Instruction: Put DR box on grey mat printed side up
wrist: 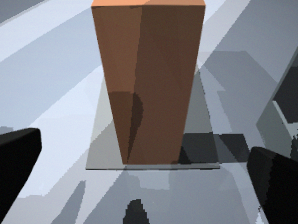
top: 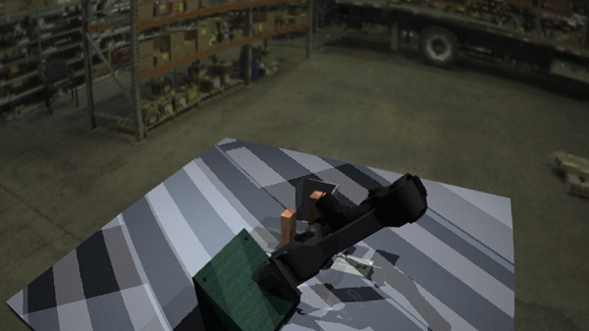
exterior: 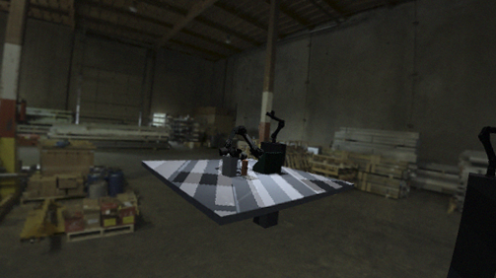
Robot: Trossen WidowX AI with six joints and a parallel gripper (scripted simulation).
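An orange box (top: 288, 227) (exterior: 245, 167) (wrist: 150, 85) stands upright on the grey mat (wrist: 100, 150), outside the bin. No print shows on its side facing the wrist camera; its other sides are hidden there. My gripper (wrist: 147, 148) is open and empty, its fingers wide apart on the near side of the box, left and right of it in the wrist view. Whether the gripper touches anything cannot be told. The dark grey bin (top: 302, 197) (exterior: 229, 167) stands beside the mat. Another orange box stands in it; the arm hides the rest of the inside.
A dark green sloped block (top: 240, 285) stands by the arm's base. A pale card (top: 352, 265) with dark marks lies on the striped table (top: 169, 229) beside the arm. The bin's side shows at the wrist view's right edge. Shadows cross the table.
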